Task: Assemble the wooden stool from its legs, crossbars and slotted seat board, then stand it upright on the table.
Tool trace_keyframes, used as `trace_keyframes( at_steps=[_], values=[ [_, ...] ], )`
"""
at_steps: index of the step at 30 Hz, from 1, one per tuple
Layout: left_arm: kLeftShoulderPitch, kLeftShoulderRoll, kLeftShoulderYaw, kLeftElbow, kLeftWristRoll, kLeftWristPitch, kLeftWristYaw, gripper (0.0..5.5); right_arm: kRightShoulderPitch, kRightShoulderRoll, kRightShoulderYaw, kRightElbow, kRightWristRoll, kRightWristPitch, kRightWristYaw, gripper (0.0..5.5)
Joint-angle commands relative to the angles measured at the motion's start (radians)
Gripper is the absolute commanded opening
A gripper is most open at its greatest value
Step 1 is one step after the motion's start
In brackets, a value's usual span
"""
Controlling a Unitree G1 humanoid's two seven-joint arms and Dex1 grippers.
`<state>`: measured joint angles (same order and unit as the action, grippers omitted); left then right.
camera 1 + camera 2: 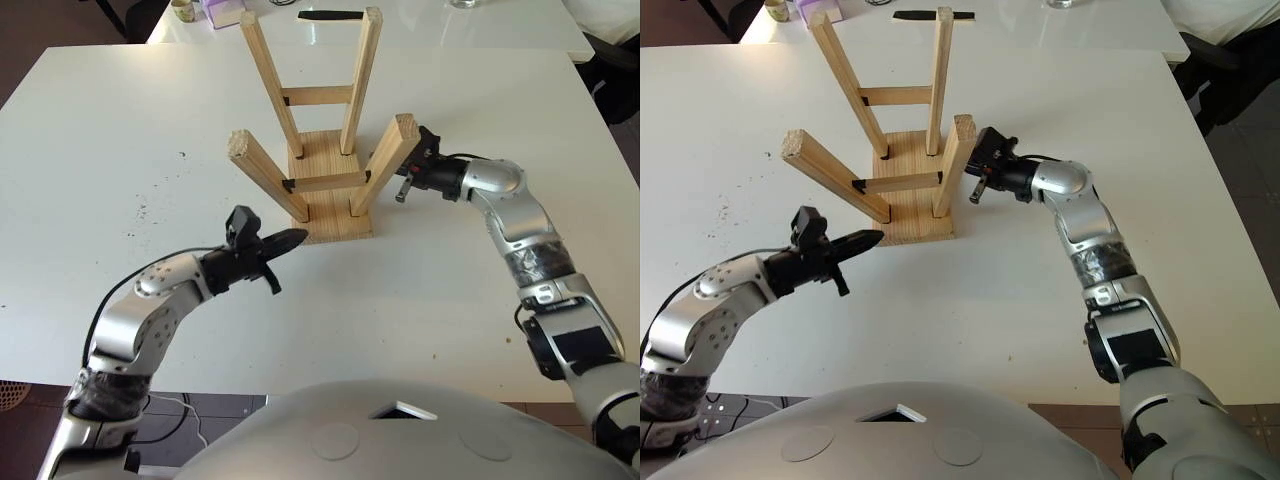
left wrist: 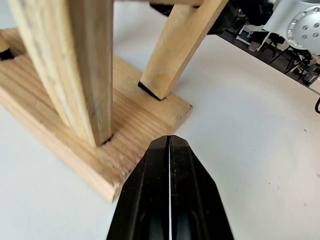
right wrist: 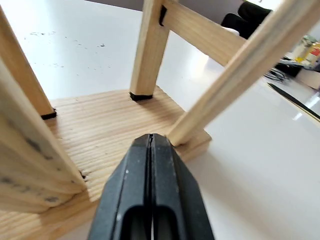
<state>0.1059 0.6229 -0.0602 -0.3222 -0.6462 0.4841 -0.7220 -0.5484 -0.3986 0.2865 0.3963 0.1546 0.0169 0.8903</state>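
The stool [image 1: 322,170] is sitting upside down on the desk [image 1: 110,130], its seat board [image 1: 338,226] lying flat, four legs pointing up, crossbars [image 1: 318,96] joining them. Just ahead of the left claw [image 2: 170,142], which is clenched on nothing, the board's corner is lying. The right claw [image 3: 151,142], clenched empty too, is hovering close beside one leg [image 1: 385,165]

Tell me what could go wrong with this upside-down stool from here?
1. The legs lean outward in the seat board; the right gripper, shut beside the near right leg, might knock it loose.
2. The left gripper, shut at the board's near corner, could shove the stool across the table.
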Motion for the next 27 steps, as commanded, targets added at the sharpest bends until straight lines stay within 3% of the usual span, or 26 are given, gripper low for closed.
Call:
trace_keyframes(
  at_steps=[1, 7, 12, 15, 18, 21, 27],
  values=[
    [-0.127, -0.007, -0.061, 0.172, 0.173, -0.065, 0.008, 0.02, -0.037, -0.004, 0.048, 0.040, 0.017, -0.035, 0.219, 0.00],
    [-0.141, -0.019, -0.032, 0.268, 0.248, -0.124, -0.007, 0.02, 0.120, -0.015, 0.124, -0.156, 0.016, 0.017, 0.339, 0.00],
    [-0.115, -0.045, 0.012, 0.255, 0.247, -0.130, 0.018, 0.02, 0.339, 0.116, 0.135, -0.444, 0.048, 0.205, 0.096, 0.00],
    [-0.095, -0.052, 0.059, 0.265, 0.256, -0.120, 0.057, 0.02, 0.383, 0.093, 0.056, -0.549, 0.066, 0.294, 0.004, 0.00],
    [-0.002, -0.049, 0.083, 0.183, 0.239, -0.102, 0.059, 0.02, 0.346, -0.024, -0.069, -0.576, 0.133, 0.354, 0.059, 0.00],
    [0.053, -0.049, 0.078, 0.106, 0.223, -0.084, 0.042, 0.02, 0.275, -0.106, -0.115, -0.534, 0.182, 0.373, 0.158, 0.00],
    [-0.045, -0.082, 0.041, 0.124, 0.233, -0.065, 0.026, 0.02, -0.003, 0.029, -0.074, -0.298, 0.167, 0.338, 0.162, 0.00]
  ],
)
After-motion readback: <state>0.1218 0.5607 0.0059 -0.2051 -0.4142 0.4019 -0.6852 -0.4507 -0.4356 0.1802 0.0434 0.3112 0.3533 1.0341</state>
